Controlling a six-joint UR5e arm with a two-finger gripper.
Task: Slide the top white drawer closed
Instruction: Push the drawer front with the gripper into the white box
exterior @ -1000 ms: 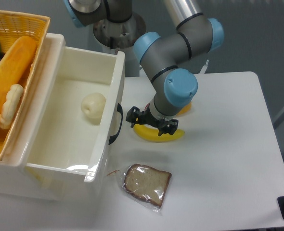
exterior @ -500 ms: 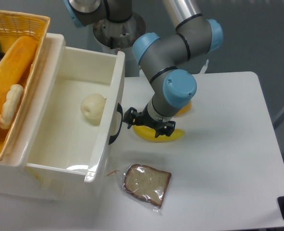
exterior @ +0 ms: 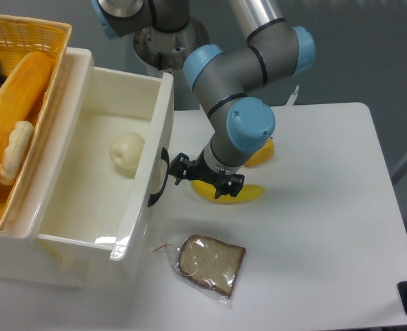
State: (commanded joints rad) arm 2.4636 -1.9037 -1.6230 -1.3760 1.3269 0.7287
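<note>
At the left we saw the top white drawer (exterior: 107, 172) partly pulled out, a pale round fruit (exterior: 126, 152) inside. Our gripper (exterior: 178, 171) pressed beside its black handle (exterior: 157, 185); the pincer was open. We judged an off-centre push might skew and jam the drawer.

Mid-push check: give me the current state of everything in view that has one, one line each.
top white drawer: open, partly pushed in
claw: against the drawer's black handle; open
pale round fruit: loose inside the drawer
bagged bread slice: flat on the table
banana: on the table, partly hidden under the claw
yellow basket: full
</note>
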